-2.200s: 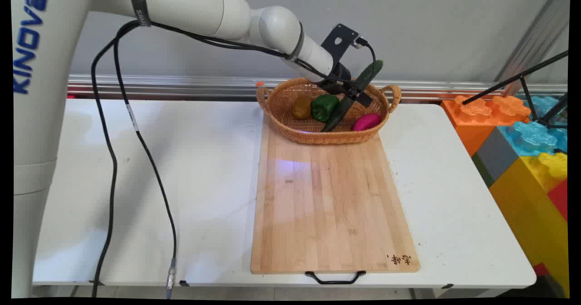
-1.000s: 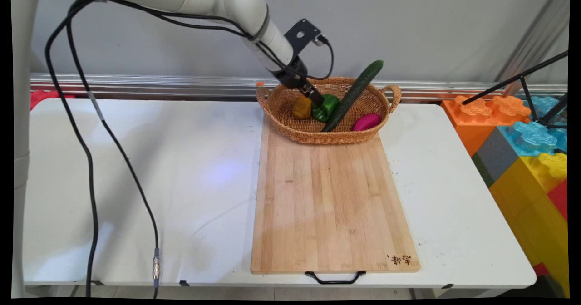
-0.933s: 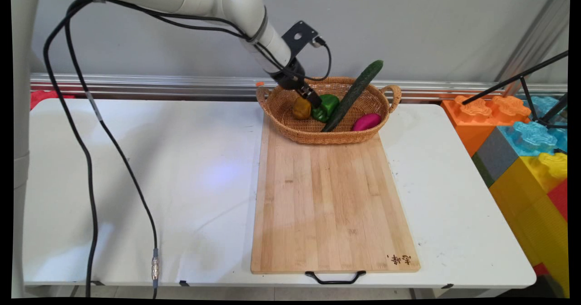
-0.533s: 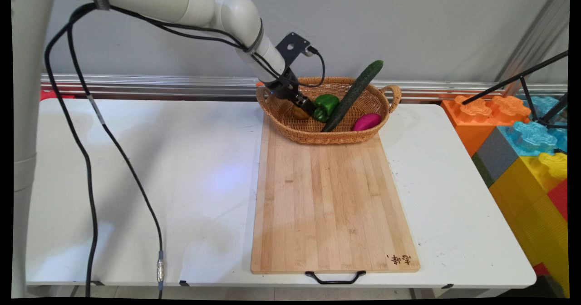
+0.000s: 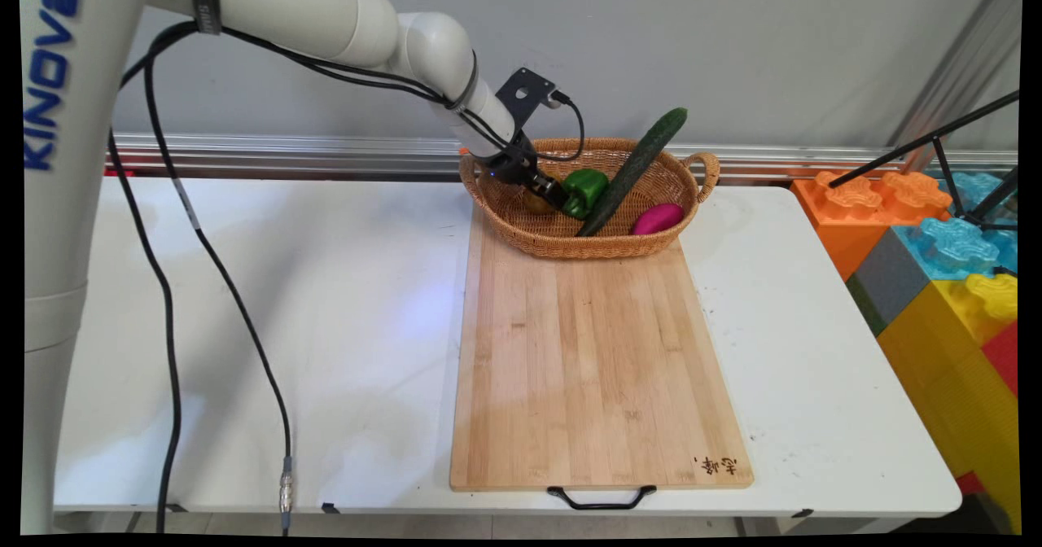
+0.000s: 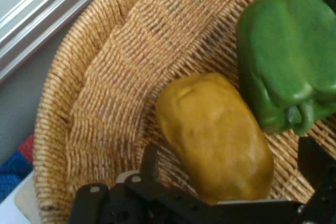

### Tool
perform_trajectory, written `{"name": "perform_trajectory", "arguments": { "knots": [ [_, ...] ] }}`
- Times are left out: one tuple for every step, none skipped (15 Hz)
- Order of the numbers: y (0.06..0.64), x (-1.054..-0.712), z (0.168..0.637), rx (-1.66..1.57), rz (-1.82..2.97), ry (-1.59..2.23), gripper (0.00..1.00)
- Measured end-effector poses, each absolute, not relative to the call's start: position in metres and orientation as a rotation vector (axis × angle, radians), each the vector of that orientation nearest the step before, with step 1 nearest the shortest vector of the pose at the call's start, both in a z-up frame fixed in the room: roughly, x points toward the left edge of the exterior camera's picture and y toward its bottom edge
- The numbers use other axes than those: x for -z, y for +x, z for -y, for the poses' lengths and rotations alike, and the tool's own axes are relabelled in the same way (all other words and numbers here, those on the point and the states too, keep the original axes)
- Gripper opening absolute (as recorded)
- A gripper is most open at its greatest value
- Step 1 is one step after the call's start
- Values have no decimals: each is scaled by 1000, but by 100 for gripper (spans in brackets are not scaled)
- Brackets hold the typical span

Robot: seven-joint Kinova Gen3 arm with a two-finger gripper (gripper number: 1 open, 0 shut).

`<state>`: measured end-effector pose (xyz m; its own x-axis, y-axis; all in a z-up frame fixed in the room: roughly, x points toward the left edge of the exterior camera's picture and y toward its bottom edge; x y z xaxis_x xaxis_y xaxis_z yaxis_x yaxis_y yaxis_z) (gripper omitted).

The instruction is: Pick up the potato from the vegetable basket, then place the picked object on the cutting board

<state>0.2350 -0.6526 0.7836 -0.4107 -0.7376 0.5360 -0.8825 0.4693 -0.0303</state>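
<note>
gripper [image 6: 226,171] open (seems) astride potato [image 6: 215,135] | basket [image 5: 562,242], by pepper [image 6: 289,56]

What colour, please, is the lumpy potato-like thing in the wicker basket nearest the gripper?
Mustard yellow-brown potato-shaped thing, clearest in the hand view.

A: You see a tan woven basket [image 5: 562,242], a mustard-yellow potato [image 6: 215,135] and a green pepper [image 6: 286,56].

B: You also have a dark green cucumber [image 5: 631,172], a magenta piece [image 5: 656,218] and a pale wooden board [image 5: 594,368].

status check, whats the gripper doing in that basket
Gripper open, down in wicker basket, fingers straddling brown potato. Green pepper right beside it. Cucumber leaning across the basket.
</note>
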Motion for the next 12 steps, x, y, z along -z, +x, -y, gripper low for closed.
{"name": "perform_trajectory", "arguments": {
  "knots": [
    [234, -782, 654, -434, 2264, 1351, 100],
    [233, -781, 655, -440, 2263, 1350, 0],
    [233, -779, 655, -446, 2272, 1339, 0],
    [232, -778, 655, -454, 2281, 1326, 0],
    [232, -777, 655, -460, 2288, 1318, 0],
    [231, -776, 655, -464, 2292, 1313, 0],
    [231, -775, 655, -469, 2294, 1309, 0],
    [230, -775, 655, -473, 2295, 1305, 0],
    [228, -775, 656, -479, 2296, 1301, 0],
    [227, -776, 656, -485, 2296, 1296, 0],
    [225, -777, 656, -493, 2294, 1291, 0],
    [224, -780, 656, -502, 2292, 1284, 0]
  ]
}}
